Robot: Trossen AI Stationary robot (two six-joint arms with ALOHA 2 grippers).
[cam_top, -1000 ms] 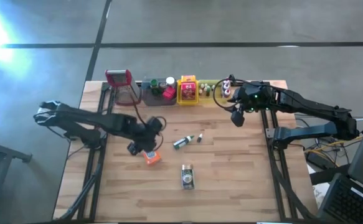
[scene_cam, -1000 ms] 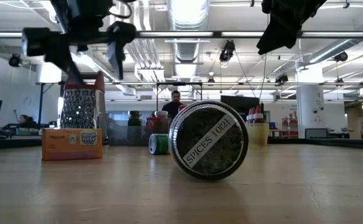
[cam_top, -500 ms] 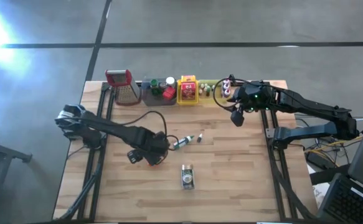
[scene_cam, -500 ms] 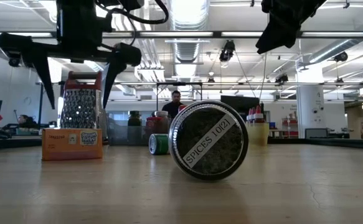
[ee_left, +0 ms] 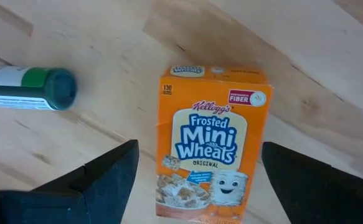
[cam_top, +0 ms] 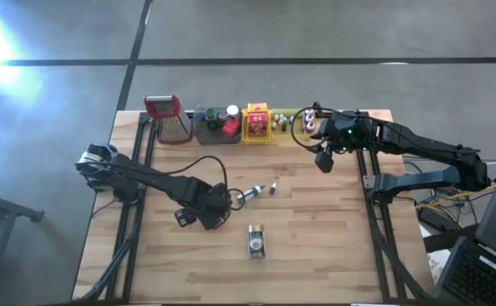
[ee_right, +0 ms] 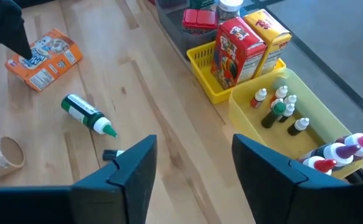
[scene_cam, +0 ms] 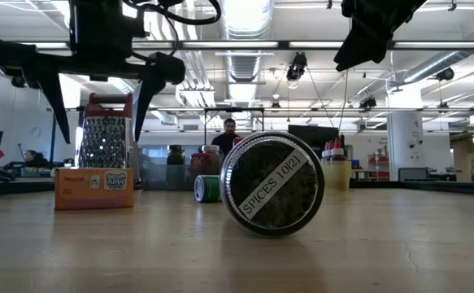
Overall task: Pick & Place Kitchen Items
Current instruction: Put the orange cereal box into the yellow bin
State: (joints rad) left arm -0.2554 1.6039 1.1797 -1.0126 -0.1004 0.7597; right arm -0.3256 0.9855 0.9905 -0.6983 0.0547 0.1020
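An orange Frosted Mini Wheats box (ee_left: 209, 143) lies on the table, printed face up. My left gripper (scene_cam: 100, 114) hangs open above it, pointing down, one finger on each side of the box (scene_cam: 94, 189) and clear of it. In the high view this gripper (cam_top: 201, 212) hides the box. A green-capped bottle (cam_top: 248, 195) lies on its side beside it. A tiny bottle (cam_top: 273, 188) lies farther right, and a round spice tin (cam_top: 256, 240) lies toward the near edge. My right gripper (cam_top: 324, 160) waits open, raised near the far right trays.
Along the far edge stand a red-topped grater (cam_top: 169, 115), a grey tray (cam_top: 216, 127), a yellow tray (cam_top: 258, 123) with boxes and a green tray (ee_right: 293, 118) with small bottles. Bare wood lies along the near side of the table. People show in the room beyond.
My left gripper has moved toward the near edge and come down over the orange box. It has tipped from slanting to pointing straight down, so its fingers now stand on either side of the box. The box, bottles and tin have stayed put.
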